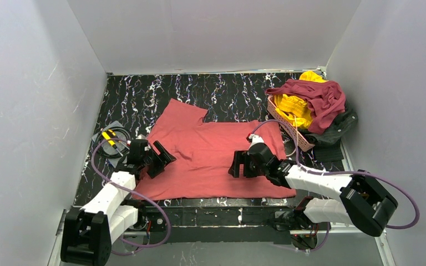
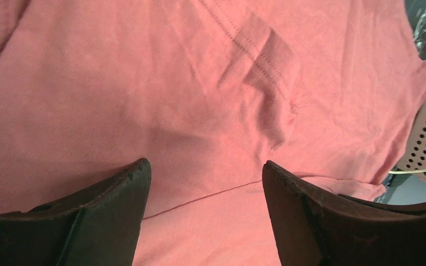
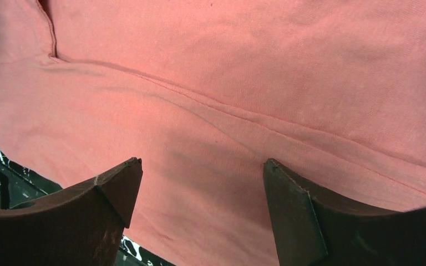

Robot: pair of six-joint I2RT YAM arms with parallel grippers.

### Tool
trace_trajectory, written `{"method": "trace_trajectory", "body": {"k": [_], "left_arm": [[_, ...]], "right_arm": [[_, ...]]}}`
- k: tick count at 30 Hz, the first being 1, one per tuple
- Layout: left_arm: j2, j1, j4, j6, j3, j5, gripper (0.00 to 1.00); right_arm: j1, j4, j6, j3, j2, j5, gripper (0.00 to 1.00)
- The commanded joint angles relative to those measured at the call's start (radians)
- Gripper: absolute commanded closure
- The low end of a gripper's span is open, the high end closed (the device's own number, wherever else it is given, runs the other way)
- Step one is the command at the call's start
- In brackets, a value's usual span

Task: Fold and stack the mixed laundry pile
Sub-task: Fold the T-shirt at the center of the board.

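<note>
Lying spread across the middle of the top external view, the salmon-red shirt (image 1: pixel 211 155) covers the black marbled table (image 1: pixel 144 94) from the centre to the lower edge, with 1 sleeve reaching toward the upper left. The left gripper (image 1: pixel 163 158) is at the shirt's left edge and the right gripper (image 1: pixel 238 164) over its lower right part, both with jaws apart. In the upper right of the frame the other garments are heaped: a dark maroon garment (image 1: pixel 316 97) on top, a bright yellow garment (image 1: pixel 294 108) beneath it by the pink lattice basket (image 1: pixel 291 130), and a charcoal-black garment (image 1: pixel 338 124) against the right wall. In the left wrist view, 2 dark fingers (image 2: pixel 105 210) stand wide apart at the bottom of the frame, with only salmon-red cloth seen between them and nothing clamped. A stitched fold creases the cloth at upper middle, and the basket's perforated wall and a thin cream cord (image 2: pixel 416 170) show at the right edge. In the right wrist view, the 2 fingers likewise stand apart over the shirt. A seam runs diagonally across the frame, and a strip of table shows at the lower left.
</note>
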Motion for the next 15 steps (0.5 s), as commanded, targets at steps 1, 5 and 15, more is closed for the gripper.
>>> {"method": "trace_trajectory", "body": {"k": [1,5,15], "left_arm": [[-0.073,-0.001,-0.286,0.03,0.0,-0.103,0.27],[-0.144,0.0,-0.348,0.035,0.096,-0.067,0.25],[0.11,0.006,-0.516,0.422,0.669,-0.024,0.23]], "right_arm": [[0.035,-0.022,0.064,-0.031,-0.023,0.001,0.12],[0.045,-0.141,0.031,0.058,-0.055,0.058,0.12],[-0.1,-0.542,-0.21,0.491,-0.014,0.424,0.04]]}}
